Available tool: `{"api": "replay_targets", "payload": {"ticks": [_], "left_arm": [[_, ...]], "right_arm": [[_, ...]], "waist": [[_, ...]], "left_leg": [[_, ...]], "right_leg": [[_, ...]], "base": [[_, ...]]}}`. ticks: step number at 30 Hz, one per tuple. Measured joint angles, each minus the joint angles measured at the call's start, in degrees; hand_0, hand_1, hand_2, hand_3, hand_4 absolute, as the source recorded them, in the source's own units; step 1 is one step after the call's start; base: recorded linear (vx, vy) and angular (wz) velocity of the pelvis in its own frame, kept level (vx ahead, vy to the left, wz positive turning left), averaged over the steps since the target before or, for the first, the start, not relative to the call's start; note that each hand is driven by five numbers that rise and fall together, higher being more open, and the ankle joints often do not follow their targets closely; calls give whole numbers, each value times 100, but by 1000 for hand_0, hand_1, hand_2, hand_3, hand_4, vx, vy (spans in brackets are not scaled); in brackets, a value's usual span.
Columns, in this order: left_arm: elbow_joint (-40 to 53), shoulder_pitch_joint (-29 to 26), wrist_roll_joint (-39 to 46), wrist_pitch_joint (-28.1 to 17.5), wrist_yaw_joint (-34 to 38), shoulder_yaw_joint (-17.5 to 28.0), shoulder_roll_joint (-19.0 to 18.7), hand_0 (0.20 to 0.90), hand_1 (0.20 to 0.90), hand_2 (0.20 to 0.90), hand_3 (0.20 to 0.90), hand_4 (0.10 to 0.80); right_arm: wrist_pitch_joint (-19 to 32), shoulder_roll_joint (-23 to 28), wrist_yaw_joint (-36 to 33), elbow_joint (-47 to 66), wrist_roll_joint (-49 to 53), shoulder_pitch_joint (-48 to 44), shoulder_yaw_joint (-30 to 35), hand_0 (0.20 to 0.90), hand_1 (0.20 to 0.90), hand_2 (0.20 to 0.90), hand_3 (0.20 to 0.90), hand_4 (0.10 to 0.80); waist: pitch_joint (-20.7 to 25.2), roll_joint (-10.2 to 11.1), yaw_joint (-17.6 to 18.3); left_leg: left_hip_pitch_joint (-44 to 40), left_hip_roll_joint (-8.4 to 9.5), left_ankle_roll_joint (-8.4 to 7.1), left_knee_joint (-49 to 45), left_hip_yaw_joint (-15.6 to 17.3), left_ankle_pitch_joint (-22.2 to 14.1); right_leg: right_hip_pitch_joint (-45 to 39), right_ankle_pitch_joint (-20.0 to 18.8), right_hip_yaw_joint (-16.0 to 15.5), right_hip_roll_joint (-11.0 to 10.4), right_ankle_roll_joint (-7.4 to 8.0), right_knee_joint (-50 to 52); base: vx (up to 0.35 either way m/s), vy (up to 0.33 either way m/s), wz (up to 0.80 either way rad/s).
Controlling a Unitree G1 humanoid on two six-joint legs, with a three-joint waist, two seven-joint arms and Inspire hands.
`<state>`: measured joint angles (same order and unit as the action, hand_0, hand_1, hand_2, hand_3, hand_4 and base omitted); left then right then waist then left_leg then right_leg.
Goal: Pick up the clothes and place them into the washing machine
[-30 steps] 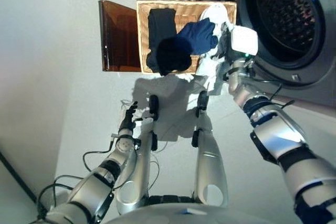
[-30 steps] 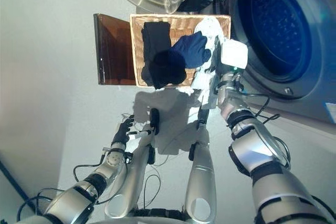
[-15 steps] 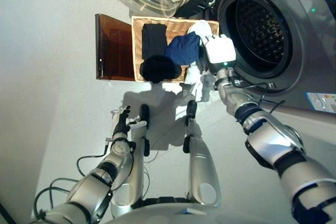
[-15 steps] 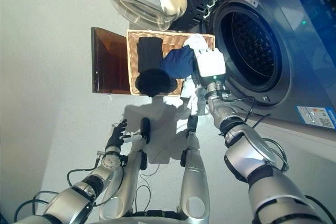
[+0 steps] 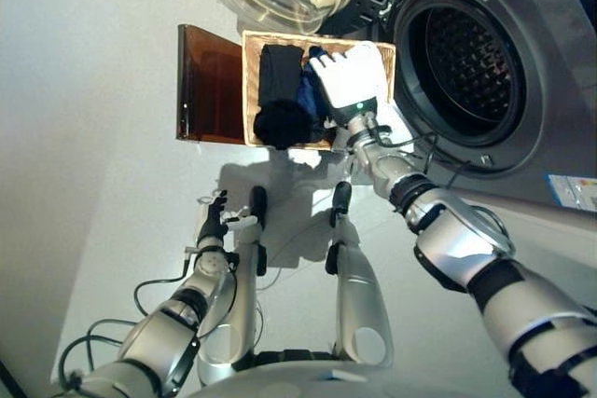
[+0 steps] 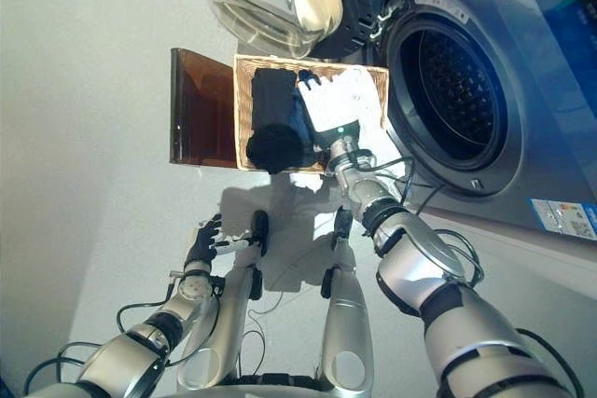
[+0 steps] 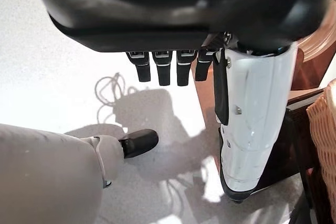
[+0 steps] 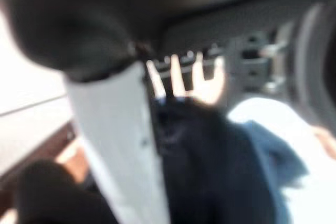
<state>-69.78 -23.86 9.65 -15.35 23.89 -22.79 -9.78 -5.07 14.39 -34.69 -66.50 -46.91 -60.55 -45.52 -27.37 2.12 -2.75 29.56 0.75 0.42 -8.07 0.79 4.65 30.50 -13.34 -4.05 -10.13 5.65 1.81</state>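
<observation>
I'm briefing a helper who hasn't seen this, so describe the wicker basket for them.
Find the washing machine with its round door open. On a low stand beside its drum sits the wicker basket, holding dark clothes. It is woven and pale, unlike the smooth brown panel next to it.

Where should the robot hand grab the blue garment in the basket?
Probably the bunched fold at its middle, from above: the blue garment lies crumpled on top in the wicker basket, beside the black clothes, and the right robot hand hovers over it.
</observation>
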Motion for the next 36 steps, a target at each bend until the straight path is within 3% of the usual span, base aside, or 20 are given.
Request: {"api": "replay_targets", "payload": {"ticks": [12, 36], "left_arm": [[266, 175, -9, -4, 107, -100, -21, 900, 900, 900, 900, 800], [998, 218, 250, -30, -25, -129, -192, 900, 900, 900, 900, 800]], "right_arm": [[1, -166, 212, -191, 18, -349, -280, 900, 900, 900, 900, 800], [19, 412, 869, -1081, -2, -656, -403, 900, 900, 900, 900, 800]], "waist": [[30, 19, -183], [-176, -76, -302]], "left_leg": [[301, 8, -20, -208, -127, -58], [768, -2, 3, -160, -212, -25]], "right_leg": [[98, 59, -162, -33, 16, -12], [492, 13, -296, -24, -3, -39]], "base": [[9, -9, 10], [-1, 1, 0]]}}
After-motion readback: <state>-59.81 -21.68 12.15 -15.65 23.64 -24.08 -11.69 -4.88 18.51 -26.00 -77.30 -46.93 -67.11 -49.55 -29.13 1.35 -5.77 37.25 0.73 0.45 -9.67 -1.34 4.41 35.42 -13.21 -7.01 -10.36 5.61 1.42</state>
